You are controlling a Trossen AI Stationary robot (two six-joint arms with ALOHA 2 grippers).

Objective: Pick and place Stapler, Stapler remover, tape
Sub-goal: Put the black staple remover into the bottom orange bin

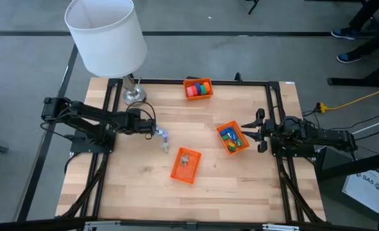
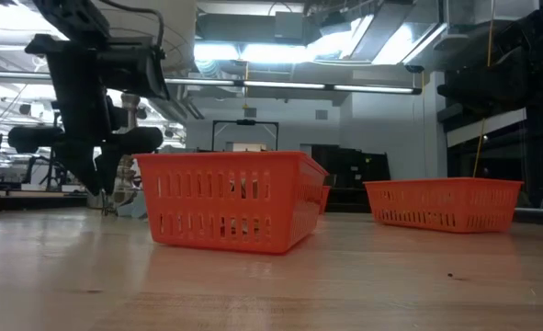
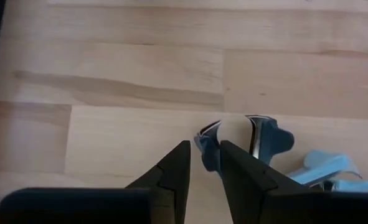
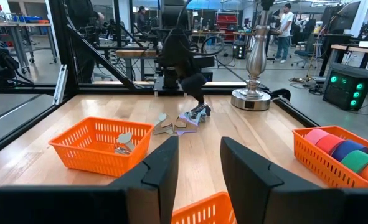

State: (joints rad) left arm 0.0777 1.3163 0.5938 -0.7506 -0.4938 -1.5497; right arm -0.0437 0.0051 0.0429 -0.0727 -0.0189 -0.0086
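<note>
left gripper (image 3: 203, 163) at staple remover (image 3: 258, 140), high view blurs it

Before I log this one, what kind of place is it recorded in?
Most likely a robotics lab or workshop. Beyond the wooden table, the right wrist view shows metal framing, workbenches with equipment and people standing at the back. The low view shows exposed ceiling ducts.
</note>
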